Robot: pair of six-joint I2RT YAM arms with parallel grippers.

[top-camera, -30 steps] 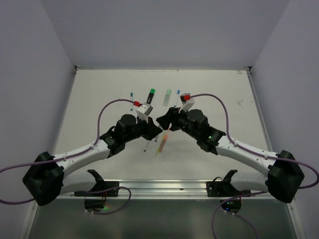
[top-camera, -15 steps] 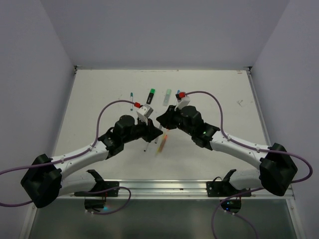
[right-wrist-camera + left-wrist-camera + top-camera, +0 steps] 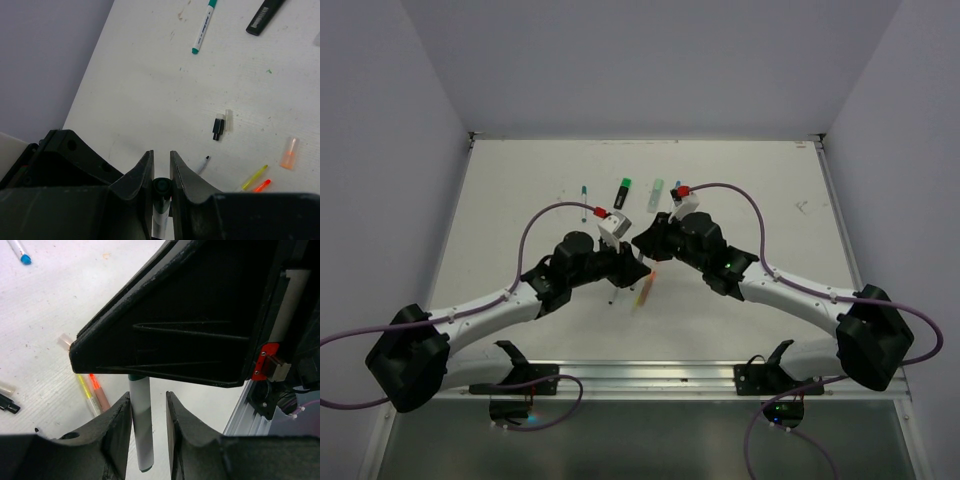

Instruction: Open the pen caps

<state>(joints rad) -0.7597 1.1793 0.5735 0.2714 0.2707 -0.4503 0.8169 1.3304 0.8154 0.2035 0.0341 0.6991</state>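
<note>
My two grippers meet nose to nose over the middle of the table, left gripper (image 3: 628,264) and right gripper (image 3: 647,240). In the right wrist view my right gripper (image 3: 161,160) is shut on a dark green pen cap (image 3: 162,186), with the white barrel running away below it. The left wrist view shows that white pen barrel (image 3: 141,425) standing between the fingers of my left gripper (image 3: 148,410). It leans on the left finger, a gap shows at the right finger, and the jaws are open. Its green capped end is hidden behind the right gripper's black body.
On the table lie a loose black cap (image 3: 218,127) beside a clear cap (image 3: 228,120), an orange cap (image 3: 289,152), a yellow highlighter (image 3: 86,392), an uncapped pen (image 3: 614,296), a teal pen (image 3: 204,25), a black and green marker (image 3: 623,193) and a mint marker (image 3: 657,192).
My right gripper has slid a little left and closed on the green cap. My left gripper's jaws have eased apart around the barrel.
</note>
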